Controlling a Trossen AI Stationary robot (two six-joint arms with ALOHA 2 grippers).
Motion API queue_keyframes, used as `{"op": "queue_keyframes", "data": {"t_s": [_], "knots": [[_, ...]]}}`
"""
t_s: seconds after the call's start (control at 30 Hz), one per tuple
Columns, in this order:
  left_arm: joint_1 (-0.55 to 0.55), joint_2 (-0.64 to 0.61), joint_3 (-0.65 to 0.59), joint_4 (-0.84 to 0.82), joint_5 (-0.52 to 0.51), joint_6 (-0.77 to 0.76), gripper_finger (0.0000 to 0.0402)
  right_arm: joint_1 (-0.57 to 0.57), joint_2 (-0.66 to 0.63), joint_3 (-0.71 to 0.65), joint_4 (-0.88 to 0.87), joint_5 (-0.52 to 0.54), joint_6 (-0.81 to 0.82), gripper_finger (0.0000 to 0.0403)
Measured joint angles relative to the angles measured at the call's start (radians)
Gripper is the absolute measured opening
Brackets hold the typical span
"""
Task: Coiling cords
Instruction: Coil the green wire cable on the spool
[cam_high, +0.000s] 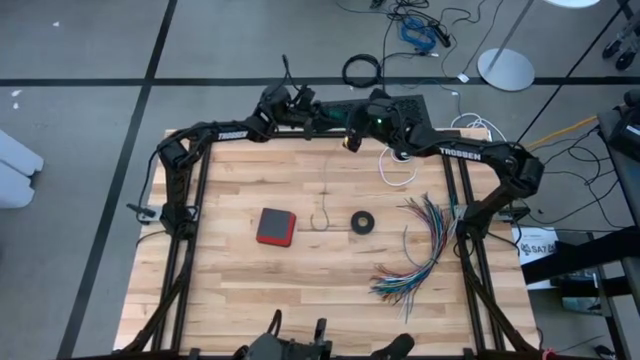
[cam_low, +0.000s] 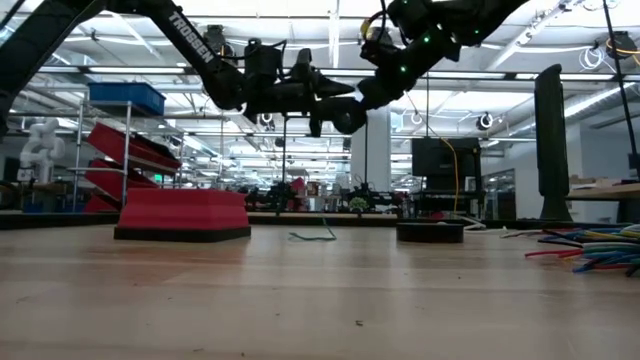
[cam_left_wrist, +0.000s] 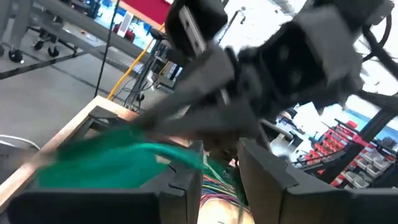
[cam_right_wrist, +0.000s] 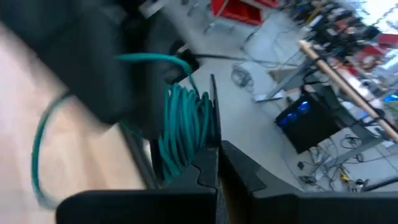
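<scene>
Right gripper (cam_right_wrist: 214, 163) pinches the coiled teal cord (cam_right_wrist: 183, 127) above the table's far edge (cam_high: 330, 140); left gripper (cam_left_wrist: 217, 180) spread beside it.

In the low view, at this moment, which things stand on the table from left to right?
Red block → loose end of the teal-green cord → small black ring → bundle of multicoloured wires.

Both arms raised, meeting over table's far edge; left gripper (cam_high: 322, 112) fingers parted, right gripper (cam_high: 352, 128) fingers closed
</scene>
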Motion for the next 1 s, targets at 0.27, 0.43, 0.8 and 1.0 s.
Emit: {"op": "queue_keyframes", "data": {"t_s": [0.27,0.43,0.8,1.0], "knots": [[-0.069,0.000,-0.001,0.003,-0.050,0.000,0.0111,-0.006,0.002,0.000,0.118,-0.001,0.035,0.0000],[-0.097,0.000,-0.001,0.013,-0.077,0.031,0.0111,-0.007,0.003,0.000,0.151,-0.005,0.036,0.0000],[-0.098,-0.019,-0.002,0.081,-0.081,0.053,0.0111,-0.044,0.002,0.002,0.269,-0.059,0.062,0.0000],[-0.051,-0.067,-0.004,0.052,0.030,0.028,0.0112,-0.043,0.001,0.003,0.211,-0.053,0.022,0.0000]]}}
